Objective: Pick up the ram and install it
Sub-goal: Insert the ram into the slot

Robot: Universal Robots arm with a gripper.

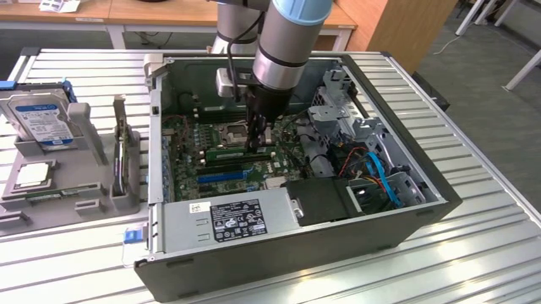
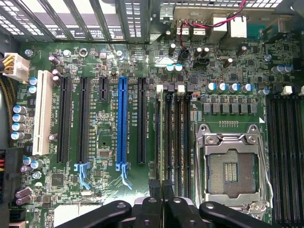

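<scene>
Slatted table [image 1: 482, 209], open case [image 1: 279, 259]; closed gripper [image 2: 163, 190] between blue slot [image 2: 122, 123], CPU socket [image 2: 230, 168].

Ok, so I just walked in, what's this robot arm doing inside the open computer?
The robot arm is reaching down into the open computer case lying on the table. Its fingers are shut right over the memory slots, next to the empty processor socket. The ram, a thin green stick, lies along those slots at the fingertips. Whether it is fully seated is hard to tell.
</scene>
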